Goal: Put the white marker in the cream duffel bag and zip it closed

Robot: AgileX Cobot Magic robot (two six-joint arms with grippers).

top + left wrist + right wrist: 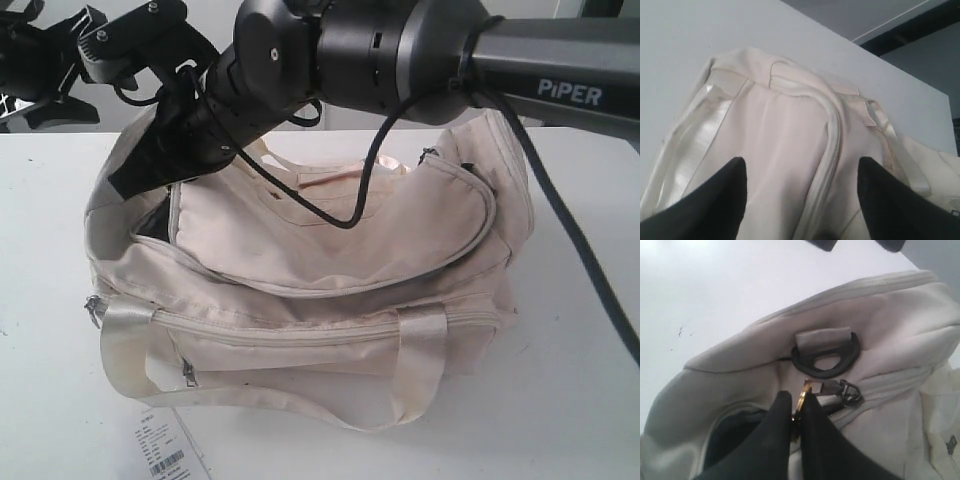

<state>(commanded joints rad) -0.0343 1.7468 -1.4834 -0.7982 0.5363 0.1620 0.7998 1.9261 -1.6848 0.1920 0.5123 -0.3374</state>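
The cream duffel bag (330, 290) lies on the white table with its curved top zipper partly undone at the left end, where dark lining (150, 222) shows. My right gripper (135, 180) reaches across to that end. In the right wrist view the right gripper (797, 401) is shut on the gold zipper pull (804, 390), just below the black end buckle (826, 357). The left gripper (801, 167) hovers open over the bag's cream fabric (780, 130), holding nothing. The white marker is not visible in any view.
A white paper tag with a barcode (165, 450) lies at the table's front left. One strap handle hangs over the bag's front. The right arm and its cable (430, 50) span the top of the bag.
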